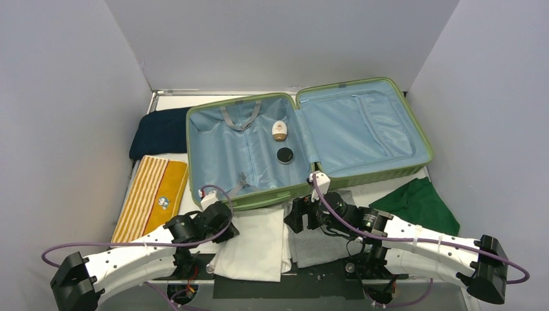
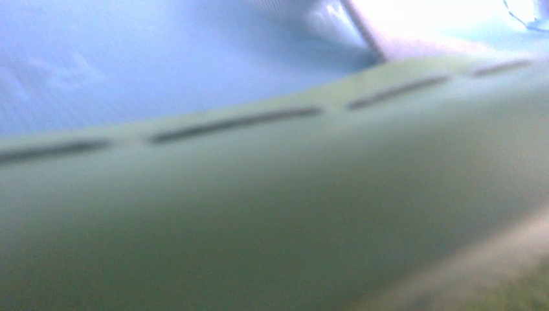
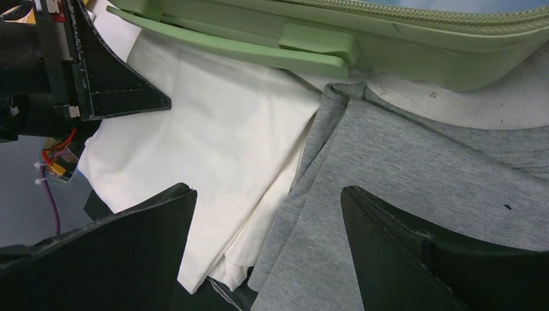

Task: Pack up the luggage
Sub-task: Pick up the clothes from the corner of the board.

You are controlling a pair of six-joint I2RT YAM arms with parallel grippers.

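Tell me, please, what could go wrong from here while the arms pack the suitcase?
1. The open right hand hovers over the line where the white garment meets the grey garment; closing there might pinch both.
2. The left hand sits very near the front wall of the luggage, whose shell fills its blurred camera view; pushing forward might shove the case.

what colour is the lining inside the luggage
Light blue. The luggage lining shows best in the top external view.
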